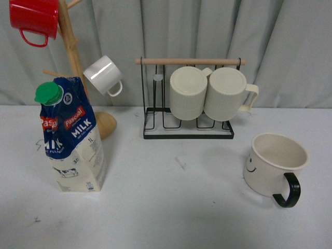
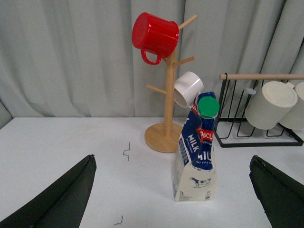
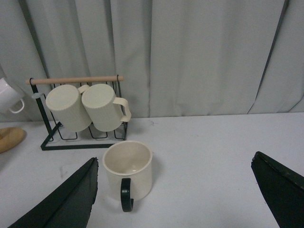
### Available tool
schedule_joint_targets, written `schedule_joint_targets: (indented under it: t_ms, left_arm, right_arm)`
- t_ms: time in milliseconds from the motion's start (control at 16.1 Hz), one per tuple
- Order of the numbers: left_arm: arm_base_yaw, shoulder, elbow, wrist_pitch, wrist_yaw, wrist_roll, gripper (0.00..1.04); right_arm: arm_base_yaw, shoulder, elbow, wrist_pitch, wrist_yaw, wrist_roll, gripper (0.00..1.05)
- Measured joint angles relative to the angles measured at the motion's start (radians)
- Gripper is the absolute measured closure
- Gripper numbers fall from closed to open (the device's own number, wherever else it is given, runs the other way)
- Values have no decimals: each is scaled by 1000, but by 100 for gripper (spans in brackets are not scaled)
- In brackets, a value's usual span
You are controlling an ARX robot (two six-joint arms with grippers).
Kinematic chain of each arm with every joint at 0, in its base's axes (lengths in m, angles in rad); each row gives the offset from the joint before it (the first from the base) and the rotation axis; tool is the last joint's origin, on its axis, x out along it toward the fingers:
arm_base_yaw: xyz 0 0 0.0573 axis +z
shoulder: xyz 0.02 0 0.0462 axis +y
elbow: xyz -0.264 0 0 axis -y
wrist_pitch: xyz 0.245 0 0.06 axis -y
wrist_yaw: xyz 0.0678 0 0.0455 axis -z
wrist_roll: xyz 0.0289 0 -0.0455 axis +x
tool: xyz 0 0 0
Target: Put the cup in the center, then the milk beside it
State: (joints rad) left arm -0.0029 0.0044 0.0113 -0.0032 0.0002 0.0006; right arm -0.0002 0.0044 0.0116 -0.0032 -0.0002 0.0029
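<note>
The cream cup (image 1: 273,167) with a black handle and a small smiley face stands upright at the right of the white table, handle toward the front. In the right wrist view the cup (image 3: 128,169) sits ahead of my open right gripper (image 3: 175,190), closer to one finger, nothing held. The blue and white milk (image 1: 72,137) carton with a green cap stands upright at the left. From the left wrist, the milk (image 2: 196,152) stands ahead of my open left gripper (image 2: 173,190), between the wide-spread fingers and apart from both. Neither arm shows in the front view.
A black wire rack (image 1: 188,98) with a wooden bar holds two ribbed cream mugs at the back centre. A wooden mug tree (image 1: 78,67) at the back left carries a red mug (image 1: 35,19) and a small white mug (image 1: 104,75). Grey curtain behind.
</note>
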Motion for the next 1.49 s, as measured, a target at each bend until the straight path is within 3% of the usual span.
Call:
schedule_joint_targets:
  t_ms: [1494]
  left_arm:
    - [0,0,0,0,0,0,7]
  right_arm:
    - [0,0,0,0,0,0,6]
